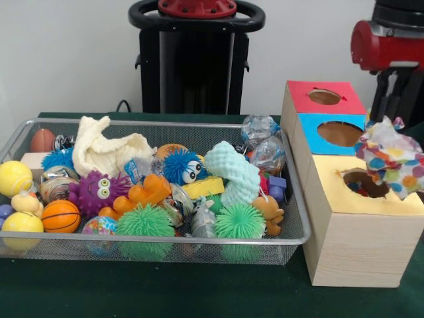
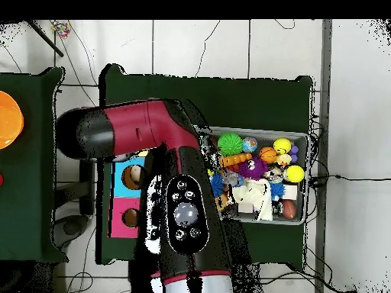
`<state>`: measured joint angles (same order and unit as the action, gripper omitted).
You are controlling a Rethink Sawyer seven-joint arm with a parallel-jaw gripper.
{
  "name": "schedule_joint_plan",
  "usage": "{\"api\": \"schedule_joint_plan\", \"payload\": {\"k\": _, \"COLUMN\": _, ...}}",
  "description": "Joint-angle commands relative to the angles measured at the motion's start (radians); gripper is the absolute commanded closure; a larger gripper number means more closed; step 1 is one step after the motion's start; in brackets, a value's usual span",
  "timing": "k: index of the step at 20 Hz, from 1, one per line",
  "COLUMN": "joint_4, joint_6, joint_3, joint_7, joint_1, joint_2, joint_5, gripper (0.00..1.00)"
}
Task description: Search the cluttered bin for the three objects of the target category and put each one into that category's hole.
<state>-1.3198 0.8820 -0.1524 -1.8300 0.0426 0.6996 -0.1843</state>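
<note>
Front: polka-dot cloth [image 1: 386,159] hangs beside the yellow hole [image 1: 365,183] of the wooden box [image 1: 358,245], not in; claw closed on the cloth. Overhead: arm [image 2: 172,183] covers that end of the box, bin [image 2: 299,215] beside it.

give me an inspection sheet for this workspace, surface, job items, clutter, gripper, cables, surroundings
Surface: dark green table cloth.
Job's things: wire mesh bin full of toys; wooden sorting box with red, blue and yellow hole panels.
Clutter: polka-dot cloth hanging beside the yellow hole; cream cloth, green spiky balls, small orange basketball in the bin.
Gripper: closed on the polka-dot cloth; the red and black arm shows.
Cables: black cables on the floor.
Surroundings: white wall, black pedestal.
</note>
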Motion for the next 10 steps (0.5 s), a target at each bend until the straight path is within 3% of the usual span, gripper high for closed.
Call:
{"api": "schedule_joint_plan", "payload": {"k": 1, "joint_4": -0.103, "joint_6": -0.060, "joint_3": 0.033, "joint_7": -0.087, "joint_1": 0.073, "joint_2": -0.065, "joint_5": -0.030, "gripper": 1.00}}
{"api": "schedule_joint_plan", "payload": {"k": 5, "joint_4": -0.130, "joint_6": -0.107, "joint_3": 0.018, "joint_7": -0.068, "joint_1": 0.104, "joint_2": -0.075, "joint_5": -0.023, "gripper": 1.00}}
{"api": "schedule_joint_plan", "payload": {"k": 10, "joint_4": -0.128, "joint_6": -0.089, "joint_3": 0.022, "joint_7": -0.051, "joint_1": 0.118, "joint_2": -0.071, "joint_5": -0.034, "gripper": 1.00}}
